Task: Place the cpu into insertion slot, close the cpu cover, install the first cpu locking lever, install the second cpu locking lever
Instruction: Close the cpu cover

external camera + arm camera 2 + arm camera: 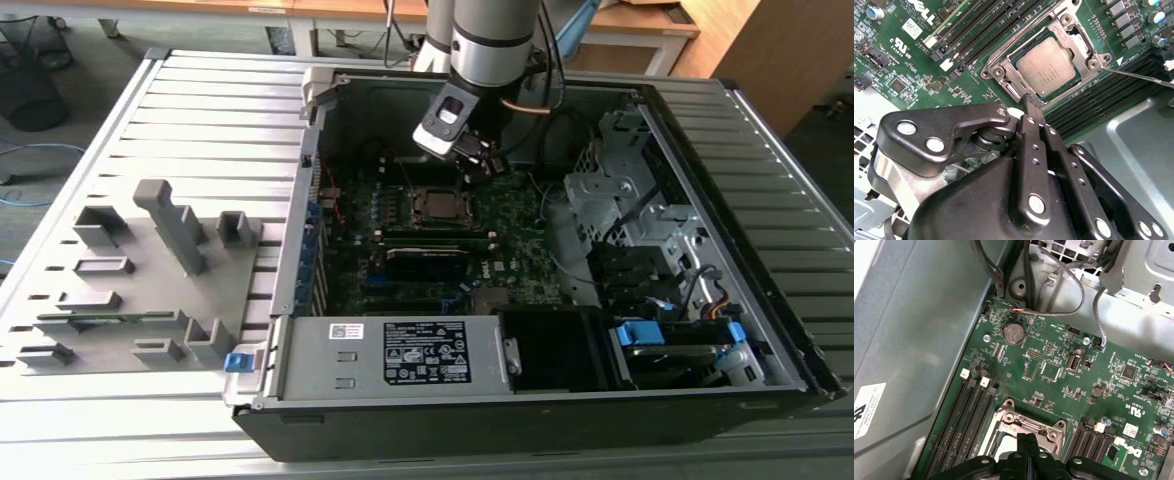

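Second wrist view: black hand [1032, 103], closed and empty, beside the dull silver square cpu [1046, 66].

Silver arm [491, 35], black pincer [1032, 103] (silvery screws [1036, 203])

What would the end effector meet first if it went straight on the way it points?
Probably the near edge of the cpu cover, just ahead of the end effector, with the cpu beyond; depth is unclear.

We see stickers [427, 352] on the power supply [314, 365], well apart from the cpu [437, 206]; white silkscreen [925, 19] on the board [909, 75] beside the cpu; faint etching on the cpu. Nothing reliably readable.
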{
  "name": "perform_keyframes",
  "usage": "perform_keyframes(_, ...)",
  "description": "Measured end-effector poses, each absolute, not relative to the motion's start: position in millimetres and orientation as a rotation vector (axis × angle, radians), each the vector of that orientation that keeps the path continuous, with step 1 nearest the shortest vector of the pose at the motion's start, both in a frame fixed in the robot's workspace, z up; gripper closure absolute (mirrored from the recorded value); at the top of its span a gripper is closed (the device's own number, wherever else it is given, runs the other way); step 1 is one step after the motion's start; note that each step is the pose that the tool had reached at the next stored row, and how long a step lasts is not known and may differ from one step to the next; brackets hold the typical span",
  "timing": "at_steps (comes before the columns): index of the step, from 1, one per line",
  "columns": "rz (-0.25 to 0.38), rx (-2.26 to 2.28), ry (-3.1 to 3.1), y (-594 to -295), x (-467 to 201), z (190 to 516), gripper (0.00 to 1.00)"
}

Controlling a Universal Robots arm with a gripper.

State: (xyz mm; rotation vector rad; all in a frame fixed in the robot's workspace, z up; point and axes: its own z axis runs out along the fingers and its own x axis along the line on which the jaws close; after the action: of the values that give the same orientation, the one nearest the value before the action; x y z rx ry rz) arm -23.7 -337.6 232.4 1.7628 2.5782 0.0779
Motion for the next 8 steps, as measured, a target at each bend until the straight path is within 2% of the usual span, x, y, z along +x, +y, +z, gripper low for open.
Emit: perform_keyframes(8, 0.078, 1.761, 2.579, -337.6, -23.7, 232.4, 0.89)
